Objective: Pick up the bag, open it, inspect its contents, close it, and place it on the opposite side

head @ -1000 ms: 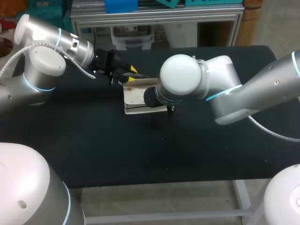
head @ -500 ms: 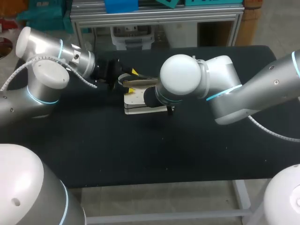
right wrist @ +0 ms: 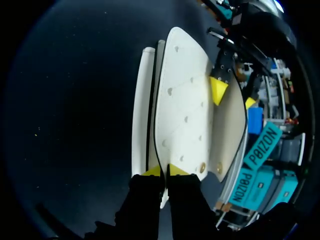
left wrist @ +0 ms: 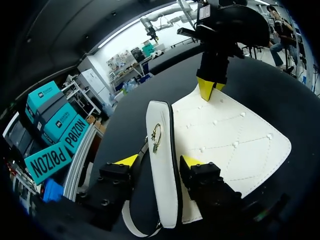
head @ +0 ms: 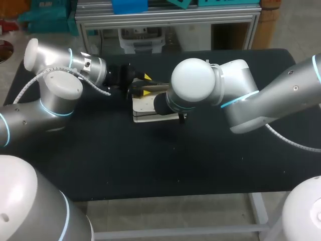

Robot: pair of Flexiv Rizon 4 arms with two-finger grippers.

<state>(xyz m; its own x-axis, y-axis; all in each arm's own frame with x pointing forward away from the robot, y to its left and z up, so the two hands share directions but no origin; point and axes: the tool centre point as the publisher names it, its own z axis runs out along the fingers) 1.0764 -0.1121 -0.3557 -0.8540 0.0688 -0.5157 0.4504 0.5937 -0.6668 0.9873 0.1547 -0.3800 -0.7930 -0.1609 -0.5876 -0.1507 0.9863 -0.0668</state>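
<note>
Left gripper (left wrist: 159, 161) closing around raised flap (left wrist: 161, 125) of white bag (head: 144, 105), yellow tips either side far as I can tell. Bag lies flat on black table (head: 200, 160), between both arms. Right gripper (right wrist: 163, 171) pinched almost together on thin edge of quilted panel at opposite end. My worry: arms pull against each other, flap slips out of left pinch or whole bag drags. Strap (left wrist: 131, 226) looped under left fingers might snag too.
</note>
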